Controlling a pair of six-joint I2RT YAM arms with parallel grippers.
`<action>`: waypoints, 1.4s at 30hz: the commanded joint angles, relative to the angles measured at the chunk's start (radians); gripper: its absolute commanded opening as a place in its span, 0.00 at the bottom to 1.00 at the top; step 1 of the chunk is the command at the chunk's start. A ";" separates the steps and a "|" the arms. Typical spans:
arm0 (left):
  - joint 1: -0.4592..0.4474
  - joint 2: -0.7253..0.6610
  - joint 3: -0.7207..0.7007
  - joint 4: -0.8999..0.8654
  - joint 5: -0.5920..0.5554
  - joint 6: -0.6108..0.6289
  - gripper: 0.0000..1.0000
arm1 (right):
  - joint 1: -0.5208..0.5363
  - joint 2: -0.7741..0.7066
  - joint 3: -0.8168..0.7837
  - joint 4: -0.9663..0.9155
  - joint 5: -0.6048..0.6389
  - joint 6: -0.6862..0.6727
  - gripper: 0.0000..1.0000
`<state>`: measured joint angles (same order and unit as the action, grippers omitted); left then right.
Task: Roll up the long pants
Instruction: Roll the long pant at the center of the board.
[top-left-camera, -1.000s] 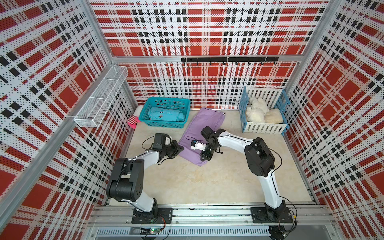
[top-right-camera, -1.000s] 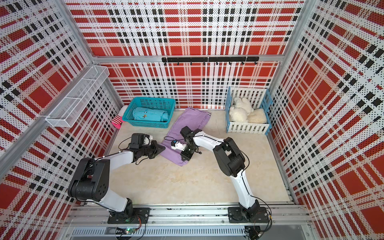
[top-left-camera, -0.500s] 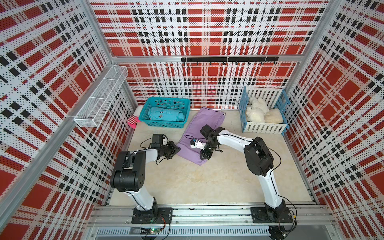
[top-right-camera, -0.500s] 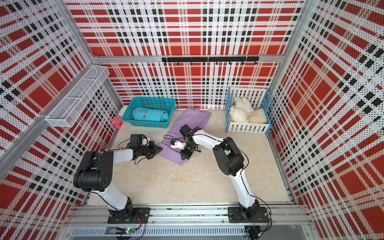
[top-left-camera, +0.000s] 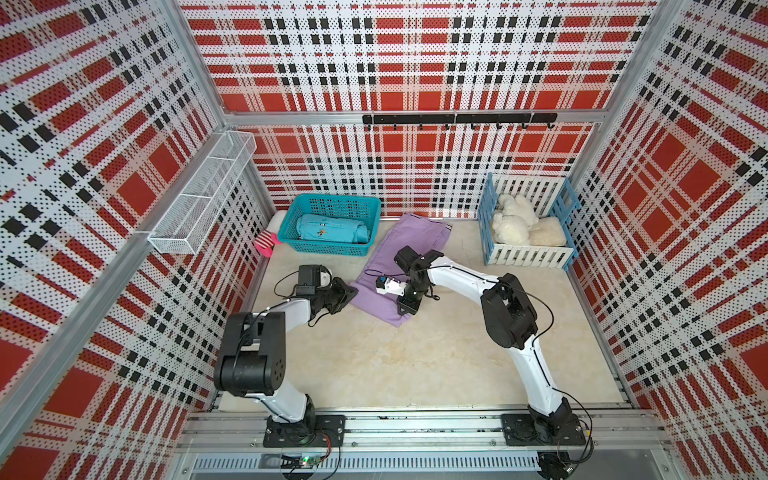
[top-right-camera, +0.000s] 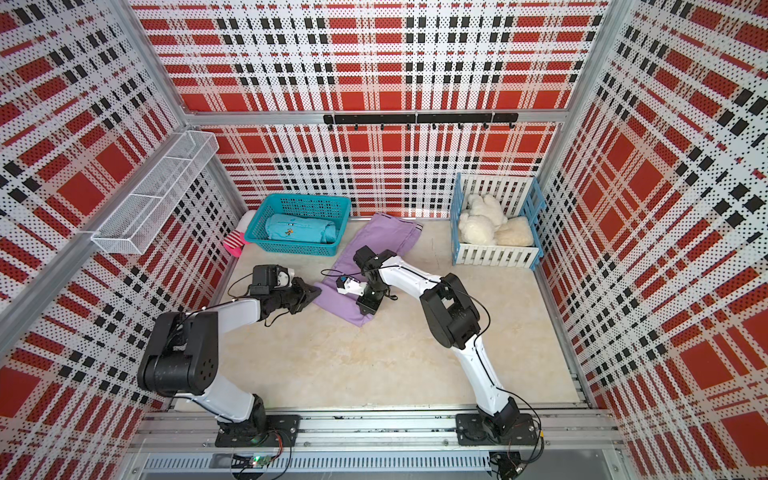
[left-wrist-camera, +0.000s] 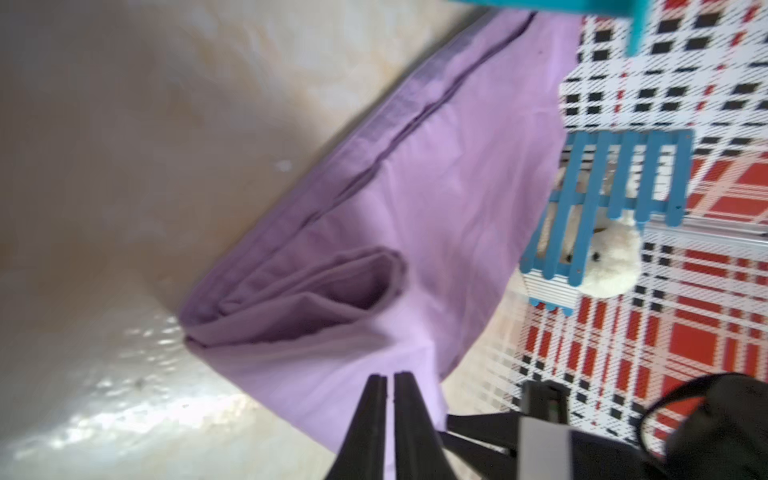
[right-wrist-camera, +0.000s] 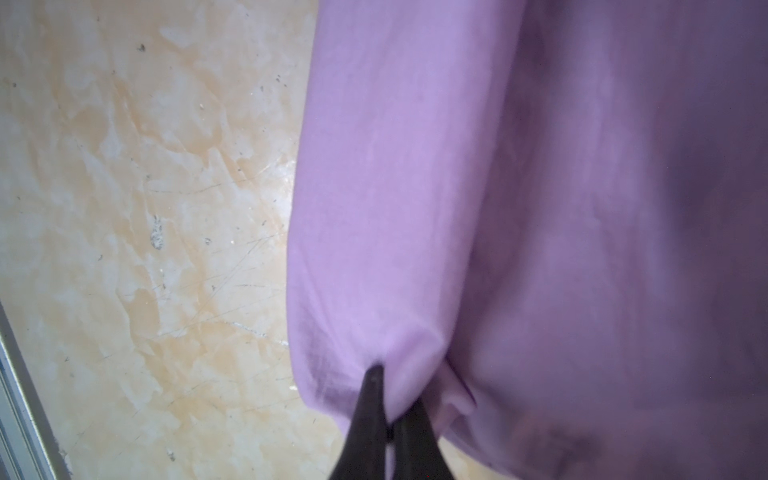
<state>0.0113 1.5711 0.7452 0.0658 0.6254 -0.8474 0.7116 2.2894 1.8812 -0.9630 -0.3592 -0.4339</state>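
**Pants flat on table; right gripper pinching the near end**

- Pants (top-left-camera: 409, 241): lilac, laid out long on the table (top-left-camera: 374, 357). They run on a slant from the back wall toward the front, between the basket (top-left-camera: 332, 198) and the crate (top-left-camera: 528, 255). The left edge lies just beside the basket's front corner, and the cloth is clear of the crate.
- Near end: doubled over into a thicker band in both top views. The left wrist view shows a loose, puffed fold (left-wrist-camera: 316, 291) sitting on the flat cloth close to the edge.
- Right gripper (top-left-camera: 405, 309): down on the right side of the near end. In the right wrist view its fingers (right-wrist-camera: 370, 399) are closed tight on a bunched tuck of the pants, and the cloth puckers at the tips.
- Left gripper (left-wrist-camera: 385, 378): low at the left corner of the near end (top-right-camera: 316, 293). Its fingers stand a narrow slit apart with nothing between them. The tips sit over the cloth's edge, but I cannot tell whether they touch it.
- Basket: teal, holds a teal roll (top-left-camera: 332, 228) with a small print.
- Crate: blue and white slats, with white plush toys (top-left-camera: 513, 220) inside.
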 joint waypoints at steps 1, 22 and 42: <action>0.030 -0.045 0.054 -0.007 -0.016 0.040 0.23 | 0.010 -0.031 -0.045 -0.013 0.030 -0.036 0.00; -0.238 0.264 0.142 0.078 0.028 0.014 0.18 | 0.095 -0.460 -0.551 0.133 0.174 -0.081 0.00; -0.428 0.169 -0.179 0.270 0.026 -0.118 0.13 | 0.095 -0.414 -0.585 0.094 0.130 -0.081 0.00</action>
<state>-0.4084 1.7679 0.5980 0.3733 0.6643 -0.9504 0.8032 1.8378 1.2556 -0.8494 -0.1978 -0.5049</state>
